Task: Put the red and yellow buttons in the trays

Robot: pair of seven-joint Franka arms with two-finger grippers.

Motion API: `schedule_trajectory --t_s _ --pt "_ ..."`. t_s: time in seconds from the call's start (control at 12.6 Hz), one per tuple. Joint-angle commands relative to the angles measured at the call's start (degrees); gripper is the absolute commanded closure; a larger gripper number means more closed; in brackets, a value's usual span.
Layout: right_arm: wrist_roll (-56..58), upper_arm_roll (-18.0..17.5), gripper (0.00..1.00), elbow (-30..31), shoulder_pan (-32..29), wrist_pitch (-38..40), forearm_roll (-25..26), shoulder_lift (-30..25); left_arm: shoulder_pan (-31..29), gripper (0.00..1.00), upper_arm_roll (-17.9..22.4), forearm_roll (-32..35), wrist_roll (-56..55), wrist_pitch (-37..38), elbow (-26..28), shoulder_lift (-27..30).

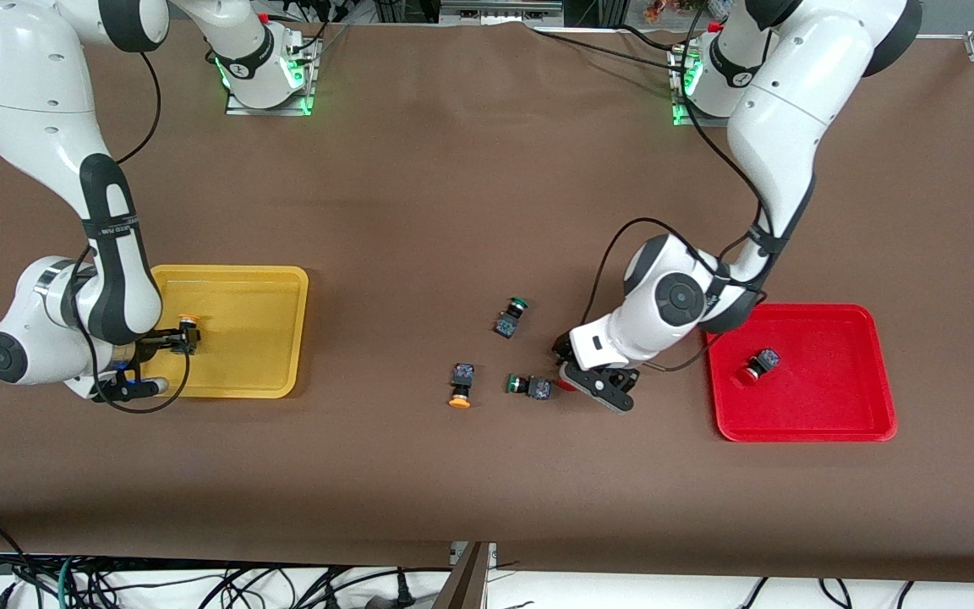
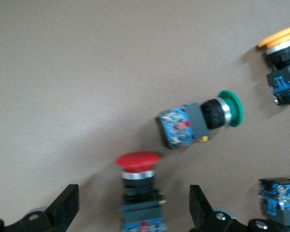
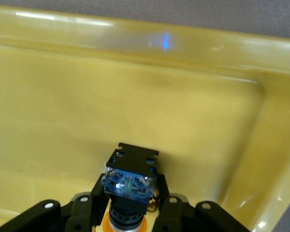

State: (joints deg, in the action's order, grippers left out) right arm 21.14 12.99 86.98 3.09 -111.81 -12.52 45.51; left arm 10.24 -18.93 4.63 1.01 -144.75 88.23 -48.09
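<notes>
Front view: red button [image 1: 759, 366] in red tray [image 1: 834, 419].

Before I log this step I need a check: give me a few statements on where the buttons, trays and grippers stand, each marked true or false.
1. The right gripper is shut on a yellow button over the yellow tray. True.
2. The red tray is empty. False: one red button lies in it.
3. The left gripper is open around a red button on the table. True.
4. Both green buttons sit in the yellow tray. False: both, and, lie on the table.
</notes>
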Motion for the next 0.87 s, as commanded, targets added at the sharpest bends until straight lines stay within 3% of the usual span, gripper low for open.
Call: schedule_trajectory --t_s 0.0,0.08,0.4,0.56,0.71,0.79 --pt "1.0 -0.3 0.5 2.9 0.0 -0.3 0.0 -1.6 0.9 0.0 0.8 0.9 -3.2 -1.8 2.8 1.5" --pt "1.7 -0.3 0.0 1.8 0.0 0.7 -0.1 -2.9 0.9 0.0 0.8 0.9 -3.2 -2.2 3.7 1.6" --pt "2.5 -2.1 0.0 -8.3 2.3 9.0 -0.4 -4.2 0.9 0.01 1.0 1.2 -2.9 -2.8 4.9 1.6" --pt "1.4 -2.5 0.0 -11.5 8.1 9.2 -0.7 -4.1 0.8 0.56 1.0 1.1 -2.9 -2.7 4.9 1.6" --pt "-3.6 -2.4 0.0 -12.3 13.6 3.2 -0.6 -3.2 0.2 0.8 0.9 1.2 -2.9 -2.6 5.0 1.7" --pt "-8.5 -2.5 0.0 -12.2 15.7 0.5 -0.8 -2.7 0.0 0.85 0.9 1.2 -2.8 -2.3 5.0 2.1"
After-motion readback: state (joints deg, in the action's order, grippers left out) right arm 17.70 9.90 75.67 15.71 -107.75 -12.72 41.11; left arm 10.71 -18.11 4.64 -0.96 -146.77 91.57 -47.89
